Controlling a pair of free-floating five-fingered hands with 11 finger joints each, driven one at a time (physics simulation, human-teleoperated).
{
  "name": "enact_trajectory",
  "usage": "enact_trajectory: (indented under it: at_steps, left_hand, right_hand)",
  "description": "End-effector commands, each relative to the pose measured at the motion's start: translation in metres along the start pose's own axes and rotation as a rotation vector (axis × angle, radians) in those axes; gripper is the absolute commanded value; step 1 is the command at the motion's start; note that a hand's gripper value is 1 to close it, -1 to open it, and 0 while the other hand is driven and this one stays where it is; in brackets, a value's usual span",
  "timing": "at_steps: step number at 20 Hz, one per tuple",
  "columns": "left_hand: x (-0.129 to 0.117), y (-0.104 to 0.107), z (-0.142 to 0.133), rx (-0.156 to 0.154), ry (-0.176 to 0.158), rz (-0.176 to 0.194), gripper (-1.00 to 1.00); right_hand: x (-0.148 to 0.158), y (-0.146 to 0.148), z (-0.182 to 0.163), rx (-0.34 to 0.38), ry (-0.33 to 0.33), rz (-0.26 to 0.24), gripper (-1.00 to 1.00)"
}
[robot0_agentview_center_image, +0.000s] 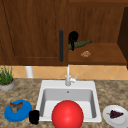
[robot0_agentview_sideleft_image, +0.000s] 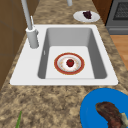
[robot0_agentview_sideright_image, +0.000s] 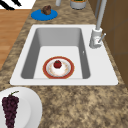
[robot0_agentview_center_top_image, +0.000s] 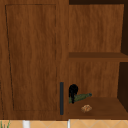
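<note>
One right hand (robot0_agentview_center_image: 73, 37) grips the green bottle (robot0_agentview_center_image: 82, 44) at the cabinet shelf (robot0_agentview_center_image: 105, 61) edge.

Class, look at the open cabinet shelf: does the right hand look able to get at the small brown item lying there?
Probably yes. The right hand is already at the shelf, curled on the green bottle, and the brown item lies just below and beside it with nothing between. It would have to release the bottle first.

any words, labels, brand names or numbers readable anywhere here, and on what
None. The green bottle under the right hand in the open cabinet carries no readable label, and the blue plate, white plate and faucet are plain.
</note>
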Motion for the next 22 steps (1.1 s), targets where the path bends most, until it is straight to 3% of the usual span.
enact_trajectory:
  at_steps: [1,4,10,14,20,22]
  left_hand:
    - [0.0,0.0,0.0,0.0,0.0,0.0,0.0]
    - [0.0,0.0,0.0,0.0,0.0,0.0,0.0]
    - [0.0,0.0,0.0,0.0,0.0,0.0,0.0]
    - [0.0,0.0,0.0,0.0,0.0,0.0,0.0]
    - [0.0,0.0,0.0,0.0,0.0,0.0,0.0]
    - [0.0,0.0,0.0,0.0,0.0,0.0,0.0]
  right_hand:
    - [0.012,0.007,-0.038,0.013,0.011,-0.012,1.0]
    - [0.013,0.005,-0.073,0.029,0.021,-0.065,1.0]
    - [0.017,0.005,-0.125,0.017,0.0,-0.084,1.0]
    - [0.015,0.001,-0.124,0.126,0.018,-0.138,1.0]
    - [0.003,-0.006,-0.12,0.19,-0.017,-0.125,1.0]
    - [0.003,-0.009,-0.113,0.213,-0.037,-0.152,1.0]
